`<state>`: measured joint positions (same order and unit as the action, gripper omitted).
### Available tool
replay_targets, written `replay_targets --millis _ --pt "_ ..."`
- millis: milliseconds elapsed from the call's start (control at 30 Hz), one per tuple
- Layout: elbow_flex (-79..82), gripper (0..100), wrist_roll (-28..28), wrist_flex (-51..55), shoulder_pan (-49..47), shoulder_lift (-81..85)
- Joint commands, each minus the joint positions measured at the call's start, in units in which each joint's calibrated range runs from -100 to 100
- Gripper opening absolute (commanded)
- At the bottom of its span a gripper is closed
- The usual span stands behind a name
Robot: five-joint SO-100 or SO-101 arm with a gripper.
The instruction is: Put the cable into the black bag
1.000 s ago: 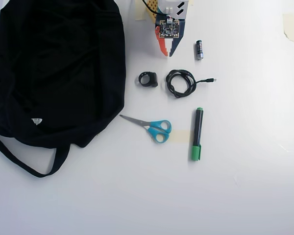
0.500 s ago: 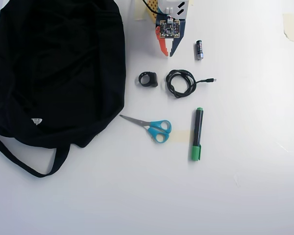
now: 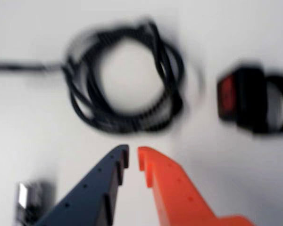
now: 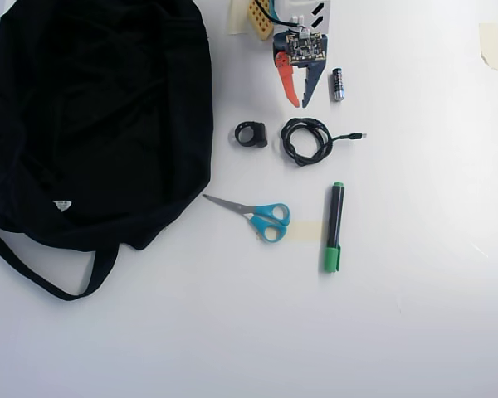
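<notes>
While near cable (image 4: 306,140), pincer (image 4: 300,103) slightly parted.

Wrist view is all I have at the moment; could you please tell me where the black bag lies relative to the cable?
Observer: In the overhead view the black bag lies at the left, well apart from the cable, with the small black ring between them. For you, that is off past the ring at your right edge.
Operator: Thank you. Is anything lying beyond the cable that I cannot see?
Observer: Yes. Blue-handled scissors and a green marker lie on the far side of the cable from the gripper, both clear of the coil.
</notes>
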<state>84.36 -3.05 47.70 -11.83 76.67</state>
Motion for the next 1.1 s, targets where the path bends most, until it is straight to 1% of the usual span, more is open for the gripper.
replay_targets --millis 0,200,367,600,1067 --pt "-13.2 2 -0.1 -5.8 -1.9 -9.0" --pt "-25.3 2 0.2 -13.0 -2.4 -19.6" --pt "-30.5 2 0.4 -23.5 -1.8 -27.2" --pt "-34.9 2 -0.1 -34.7 0.4 -34.4" --pt "-58.1 2 0.3 -35.4 2.6 -51.5"
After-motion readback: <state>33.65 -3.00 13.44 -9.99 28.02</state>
